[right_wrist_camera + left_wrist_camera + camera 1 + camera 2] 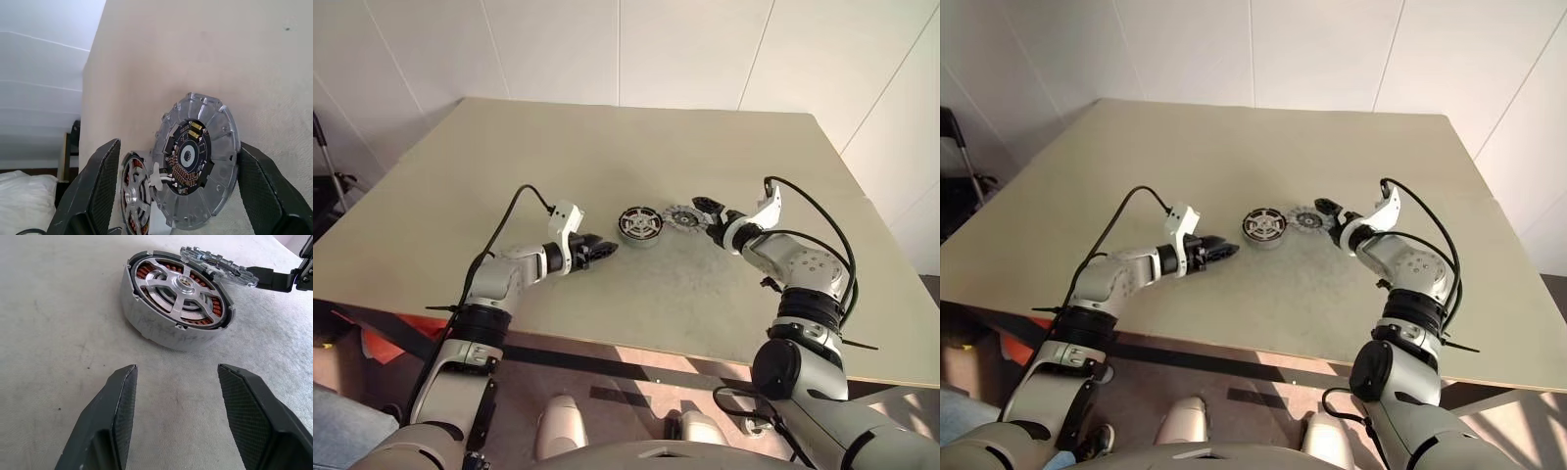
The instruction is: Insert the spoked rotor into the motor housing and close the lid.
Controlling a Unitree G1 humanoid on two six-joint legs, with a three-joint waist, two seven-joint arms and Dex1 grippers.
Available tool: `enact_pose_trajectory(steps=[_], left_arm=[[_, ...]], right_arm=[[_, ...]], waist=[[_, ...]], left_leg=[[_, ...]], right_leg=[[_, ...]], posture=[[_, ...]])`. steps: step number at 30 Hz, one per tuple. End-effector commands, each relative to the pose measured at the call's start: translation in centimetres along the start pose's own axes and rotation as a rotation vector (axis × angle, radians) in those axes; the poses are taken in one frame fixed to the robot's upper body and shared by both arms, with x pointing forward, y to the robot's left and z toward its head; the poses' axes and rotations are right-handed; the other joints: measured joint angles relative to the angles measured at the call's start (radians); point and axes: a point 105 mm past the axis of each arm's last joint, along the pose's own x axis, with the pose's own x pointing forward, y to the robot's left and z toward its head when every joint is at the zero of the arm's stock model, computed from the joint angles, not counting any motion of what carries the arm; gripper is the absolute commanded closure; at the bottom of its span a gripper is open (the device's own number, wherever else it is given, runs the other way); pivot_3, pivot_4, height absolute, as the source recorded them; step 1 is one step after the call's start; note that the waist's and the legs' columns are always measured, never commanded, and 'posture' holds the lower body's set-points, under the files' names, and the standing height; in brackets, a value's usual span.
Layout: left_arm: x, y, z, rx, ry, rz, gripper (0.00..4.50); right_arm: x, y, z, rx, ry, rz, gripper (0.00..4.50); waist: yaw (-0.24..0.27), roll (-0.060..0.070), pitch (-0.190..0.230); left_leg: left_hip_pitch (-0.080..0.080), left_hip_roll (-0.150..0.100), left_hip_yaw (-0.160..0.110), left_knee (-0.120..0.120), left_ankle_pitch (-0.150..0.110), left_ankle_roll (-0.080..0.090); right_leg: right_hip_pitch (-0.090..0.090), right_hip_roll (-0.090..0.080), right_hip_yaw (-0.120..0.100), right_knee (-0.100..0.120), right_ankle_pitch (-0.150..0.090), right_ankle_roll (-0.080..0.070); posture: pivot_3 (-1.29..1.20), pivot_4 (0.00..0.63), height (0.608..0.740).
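The table (636,166) is a broad, pale beige surface bearing all task parts near its centre. The left gripper (603,250) hovers low over the tabletop just beside the motor housing (639,225), its two black fingers (115,416) parted at a moderate width with nothing between them and aimed at the housing's near side. The right gripper (706,217) approaches from the opposite side with its fingers (93,191) spread wide, one on either side of the lid (198,159); actual contact between fingers and lid cannot be confirmed. The motor housing sits flat on the table between the two grippers, showing a silver outer wall and a ring of copper-red windings. The spoked rotor (181,286) is seated inside the housing, its silver spokes and hub lying over the windings. The lid, a silver-grey disc with a scalloped rim, stands tilted on edge just beside the housing on the right gripper's side, its raised edge leaning over the housing's rim; the face turned toward the right gripper carries a dark circular board at its centre.
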Motion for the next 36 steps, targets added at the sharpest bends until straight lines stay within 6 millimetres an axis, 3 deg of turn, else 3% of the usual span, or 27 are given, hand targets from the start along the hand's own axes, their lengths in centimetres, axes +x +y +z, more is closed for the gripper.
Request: enact_pose_trajectory(steps=[1, 7, 11, 16, 20, 24, 28, 33, 36], left_arm=[[-0.5, 0.3, 1.3, 0.035, -0.042, 0.016, 1.73], [-0.3, 0.6, 1.3, 0.027, -0.043, 0.03, 1.73], [-0.2, 0.8, 1.3, 0.027, -0.041, 0.037, 1.73], [-0.3, 1.5, 1.8, 0.026, -0.057, 0.062, 1.73], [-0.4, 2.0, 2.2, 0.026, -0.069, 0.08, 1.73], [-0.7, 2.4, 2.1, 0.024, -0.069, 0.093, 1.73], [-0.8, 2.5, 1.8, 0.017, -0.066, 0.096, 1.73], [-0.7, 2.3, 1.8, 0.013, -0.07, 0.086, 1.73], [-0.7, 2.2, 2.0, 0.009, -0.075, 0.075, 1.73]], right_arm=[[0.1, 3.9, 1.0, -0.014, -0.024, 0.137, 0.41], [-0.3, 7.5, 0.7, -0.059, 0.002, 0.239, 0.41], [-0.5, 10.3, -0.6, -0.09, 0.044, 0.323, 0.41], [0.3, 11.6, -3.1, -0.106, 0.106, 0.339, 0.41], [0.5, 11.7, -5.1, -0.131, 0.158, 0.335, 0.41], [0.4, 11.6, -5.7, -0.184, 0.173, 0.327, 0.41], [0.2, 11.7, -4.9, -0.468, 0.081, 0.319, 0.41], [1.8, 8.9, -5.5, -0.864, 0.025, 0.242, 0.41], [2.6, 8.1, -6.0, -0.982, 0.015, 0.26, 0.41]], waist=[[0.0, 0.0, 0.0], [-0.004, 0.0, 0.0], [-0.002, 0.0, 0.0], [0.0, 0.0, 0.0], [0.0, 0.0, 0.0], [0.001, 0.0, 0.0], [0.004, 0.0, 0.0], [0.002, -0.001, 0.0], [0.0, -0.001, 0.0]], left_leg=[[0.0, 0.0, 0.0, 0.0, 0.0, 0.0], [0.0, 0.001, 0.0, 0.002, -0.001, 0.001], [0.0, 0.001, 0.0, 0.002, -0.001, 0.001], [0.0, 0.001, 0.0, 0.002, -0.001, 0.001], [-0.001, 0.001, 0.0, 0.002, -0.001, 0.001], [-0.001, 0.001, -0.001, 0.002, -0.001, 0.001], [-0.002, 0.001, -0.001, 0.002, -0.001, 0.001], [-0.001, 0.001, -0.001, 0.003, -0.001, 0.001], [-0.002, 0.001, -0.001, 0.003, -0.001, 0.001]], right_leg=[[0.0, 0.0, 0.0, 0.0, 0.0, 0.0], [0.0, 0.0, 0.0, 0.001, 0.0, 0.0], [0.0, 0.0, 0.0, 0.001, 0.0, 0.0], [0.0, 0.0, 0.0, 0.001, 0.0, 0.0], [0.0, 0.0, 0.0, 0.0, 0.0, 0.0], [0.0, 0.0, -0.001, 0.0, 0.0, 0.0], [0.0, 0.0, -0.001, 0.0, 0.0, 0.0], [0.001, 0.0, -0.001, 0.0, 0.0, 0.0], [0.001, 0.0, -0.001, 0.0, 0.0, 0.0]], posture=[[0.0, 0.0, 0.74], [0.0, 0.0, 0.74], [0.0, 0.0, 0.74], [0.0, 0.0, 0.74], [0.0, 0.0, 0.74], [0.0, 0.0, 0.74], [0.0, 0.0, 0.74], [0.0, 0.0, 0.74], [0.0, 0.0, 0.74]])
